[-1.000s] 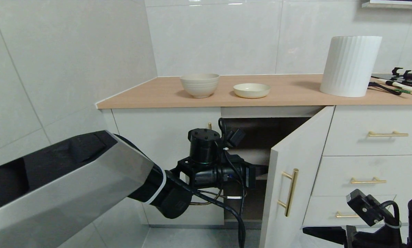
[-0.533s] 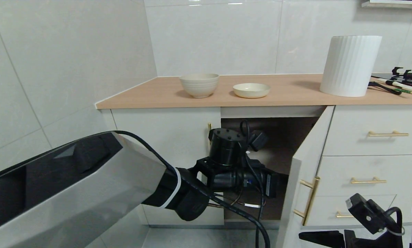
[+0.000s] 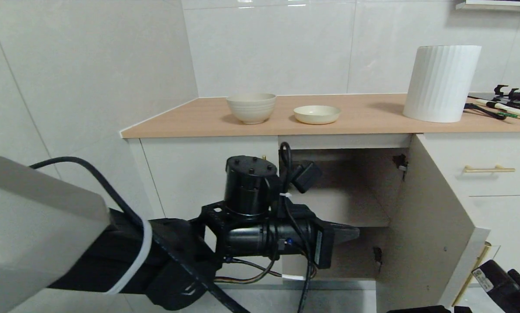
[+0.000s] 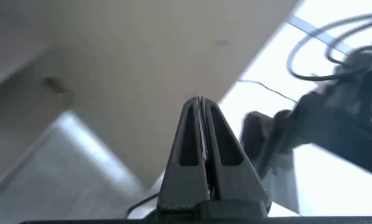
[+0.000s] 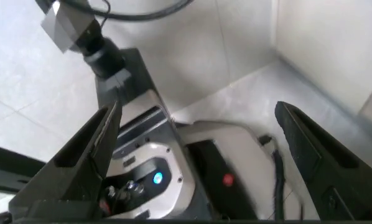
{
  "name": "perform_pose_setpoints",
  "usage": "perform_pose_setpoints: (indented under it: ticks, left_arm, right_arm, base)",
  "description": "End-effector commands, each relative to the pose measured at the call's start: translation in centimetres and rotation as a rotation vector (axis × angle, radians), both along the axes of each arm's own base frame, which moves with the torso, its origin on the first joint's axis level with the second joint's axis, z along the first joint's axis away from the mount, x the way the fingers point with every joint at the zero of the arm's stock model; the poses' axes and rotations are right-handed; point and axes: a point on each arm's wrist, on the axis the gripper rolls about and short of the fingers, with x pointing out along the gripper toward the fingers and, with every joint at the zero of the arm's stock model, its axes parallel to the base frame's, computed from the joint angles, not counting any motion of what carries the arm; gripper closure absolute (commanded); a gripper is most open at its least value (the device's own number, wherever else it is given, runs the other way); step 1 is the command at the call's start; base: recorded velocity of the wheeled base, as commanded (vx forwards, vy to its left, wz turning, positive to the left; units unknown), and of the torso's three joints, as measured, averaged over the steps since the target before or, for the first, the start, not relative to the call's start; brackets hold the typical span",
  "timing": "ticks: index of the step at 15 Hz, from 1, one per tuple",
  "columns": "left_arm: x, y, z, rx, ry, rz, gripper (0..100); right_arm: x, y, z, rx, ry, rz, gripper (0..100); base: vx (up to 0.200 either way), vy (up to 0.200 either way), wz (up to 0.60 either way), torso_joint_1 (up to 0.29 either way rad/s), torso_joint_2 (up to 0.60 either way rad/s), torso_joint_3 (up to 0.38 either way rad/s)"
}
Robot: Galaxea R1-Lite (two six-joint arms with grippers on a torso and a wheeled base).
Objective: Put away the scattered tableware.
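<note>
Within the last second the cabinet door [image 3: 429, 226] has swung wide open; the left gripper [image 3: 349, 234], fingers pressed together on nothing, sits at the cabinet mouth clear of it, and the shelf [image 3: 342, 208] is judged ready to receive items. The bowl [image 3: 251, 107] and dish [image 3: 317, 114] stand side by side on the counter [image 3: 373, 117], above that gripper and well apart from it. The right gripper [image 5: 198, 112] hangs low, spread wide, empty.

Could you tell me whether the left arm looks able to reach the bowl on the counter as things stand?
Probably, but not directly: the left pincer, shut, sits low at the open cabinet, below the countertop. Above, the bowl stands free, with the dish apart from it.
</note>
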Motion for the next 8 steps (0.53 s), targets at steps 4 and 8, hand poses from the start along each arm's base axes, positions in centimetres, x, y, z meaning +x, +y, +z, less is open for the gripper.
perform_pose_setpoints:
  ticks: [4, 8]
  left_arm:
    - [-2.3, 10.0, 4.2, -0.068, -0.088, 0.209, 100]
    - [-4.6, 14.4, 5.2, -0.084, -0.117, 0.302, 100]
  right_arm:
    - [1.4, 2.5, 0.4, -0.043, -0.062, 0.004, 0]
    - [3.9, 6.2, 1.3, -0.066, -0.127, -0.115, 0]
  base:
    - [0.0, 0.0, 0.0, 0.0, 0.0, 0.0]
    - [0.0, 0.0, 0.0, 0.0, 0.0, 0.0]
